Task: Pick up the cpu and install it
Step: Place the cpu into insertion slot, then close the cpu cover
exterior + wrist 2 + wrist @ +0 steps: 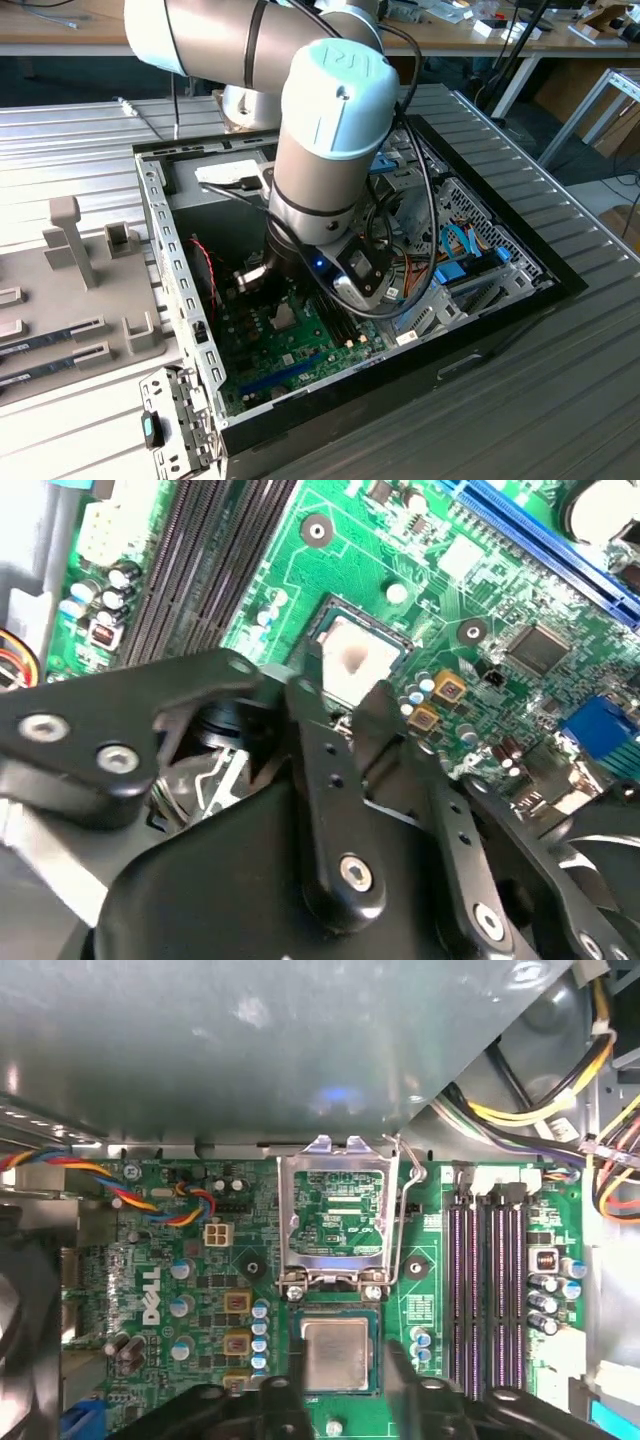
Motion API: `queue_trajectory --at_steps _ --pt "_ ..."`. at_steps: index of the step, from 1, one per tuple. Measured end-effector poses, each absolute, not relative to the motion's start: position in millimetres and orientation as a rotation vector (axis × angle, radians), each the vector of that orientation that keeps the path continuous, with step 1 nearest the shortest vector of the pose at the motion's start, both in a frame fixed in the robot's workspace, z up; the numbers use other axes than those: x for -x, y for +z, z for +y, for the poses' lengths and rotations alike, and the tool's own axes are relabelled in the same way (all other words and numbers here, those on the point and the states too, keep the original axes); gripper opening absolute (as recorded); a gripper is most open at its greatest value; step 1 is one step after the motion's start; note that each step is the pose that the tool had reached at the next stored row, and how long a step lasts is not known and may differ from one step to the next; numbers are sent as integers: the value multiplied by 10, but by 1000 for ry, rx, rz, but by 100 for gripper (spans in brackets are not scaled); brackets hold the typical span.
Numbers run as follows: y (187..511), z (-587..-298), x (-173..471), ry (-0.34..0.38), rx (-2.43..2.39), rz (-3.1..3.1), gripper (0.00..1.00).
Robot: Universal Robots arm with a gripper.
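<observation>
- The arm (330, 130) is reaching down into the open PC case (480, 300), which lies on its side on the surface (560, 400) so the motherboard (290, 350) faces up.
- The cpu (335, 1354) is already sitting flat in its socket on the board. In both wrist views its silver top is bare, with the dark socket border all around it.
- The hand (337, 1385) hangs right above the chip, its two black fingers (325, 750) spread apart, one on each side of the square, and nothing between them. To me that looks like a let-go pose. I can't tell whether the tips touch the board.
- The hinged metal socket frame (335, 1210) stands flipped open, away from the chip, with its thin lever (403, 1210) up beside it. That's why the chip could drop straight in, and it also means nothing is clamped down yet.
- The memory slots (485, 1290) run just beside the socket, all empty.
</observation>
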State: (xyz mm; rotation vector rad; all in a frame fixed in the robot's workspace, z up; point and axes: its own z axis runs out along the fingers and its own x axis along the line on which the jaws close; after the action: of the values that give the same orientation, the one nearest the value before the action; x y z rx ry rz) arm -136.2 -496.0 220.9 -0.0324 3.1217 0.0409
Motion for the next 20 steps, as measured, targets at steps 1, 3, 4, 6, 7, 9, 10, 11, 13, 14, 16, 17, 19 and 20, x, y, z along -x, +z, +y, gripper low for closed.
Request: queue_trajectory --at_steps 1,3,4,6,7,9,10,11,13,14,16,17,19,20 --pt "2209 -4957 1312 41 33 3124 32" --pt "2209 -4952 1217 41 32 3129 20" --pt "2209 -4947 1162 41 32 3133 14" --pt "2209 -4906 1023 46 32 3137 11" --pt "2210 -4895 988 50 32 3138 11" --pt "2229 -4891 928 57 32 3138 11" --pt "2236 -4890 923 57 33 3138 11" --pt "2244 -4890 922 57 32 3139 11" --pt "2249 -4890 922 57 32 3138 11" --pt "2251 -4890 922 57 32 3138 11" --pt "2251 -4889 922 57 33 3139 11" --pt "2251 -4876 923 57 32 3139 11" --pt "2248 -4806 923 61 32 3138 11" --pt "2248 -4780 923 65 32 3138 11"
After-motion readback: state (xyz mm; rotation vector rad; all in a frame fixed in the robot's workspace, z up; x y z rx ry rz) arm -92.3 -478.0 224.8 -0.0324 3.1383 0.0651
